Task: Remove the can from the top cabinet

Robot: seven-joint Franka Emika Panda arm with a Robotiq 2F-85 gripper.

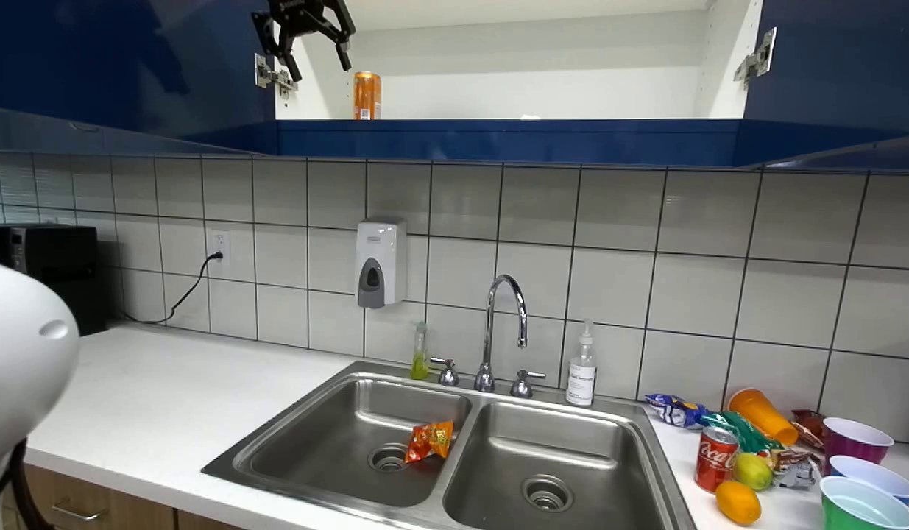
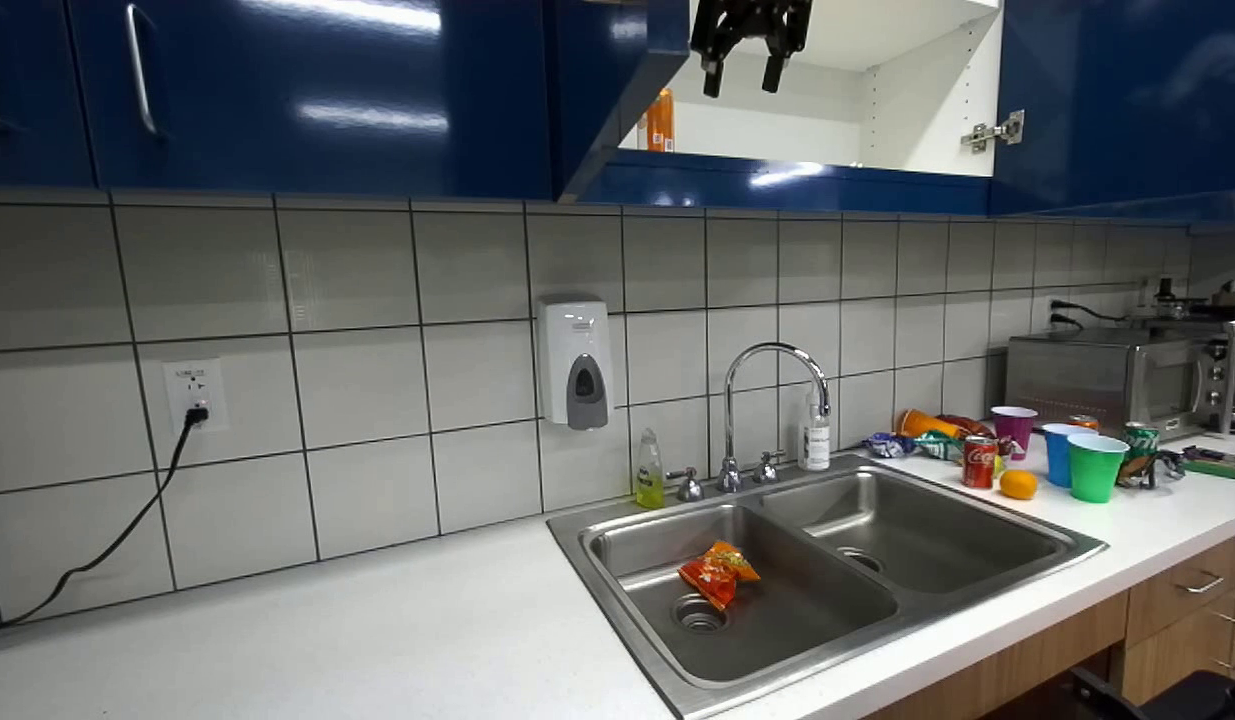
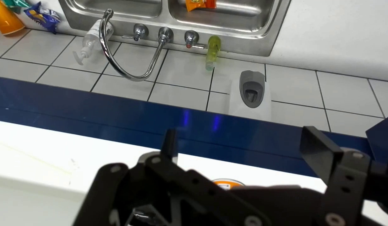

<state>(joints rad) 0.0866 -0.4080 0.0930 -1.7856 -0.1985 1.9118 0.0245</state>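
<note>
one can point(image 1: 366, 96) stands upright in the already open top cabinet point(image 1: 508, 138), below and apart from the spread, empty gripper point(image 1: 321, 73) in both exterior views, with grasp, lift and removal all apparently left to do.

At the top of the frame in an exterior view, the top cabinet point(image 1: 498, 140) is very shiny outside, smooth and dull inside. The can point(image 1: 366, 92) there looks like shiny metal; the gripper point(image 1: 320, 71) is mostly dull. Lower down, the wall tiles point(image 1: 623, 287) are smooth and a bit shiny. The faucet point(image 1: 489, 331) is mirror-bright metal, and the sink point(image 1: 542, 434) is softer-shining metal. The lower-left drawer point(image 1: 75, 495) looks like wood.
</note>
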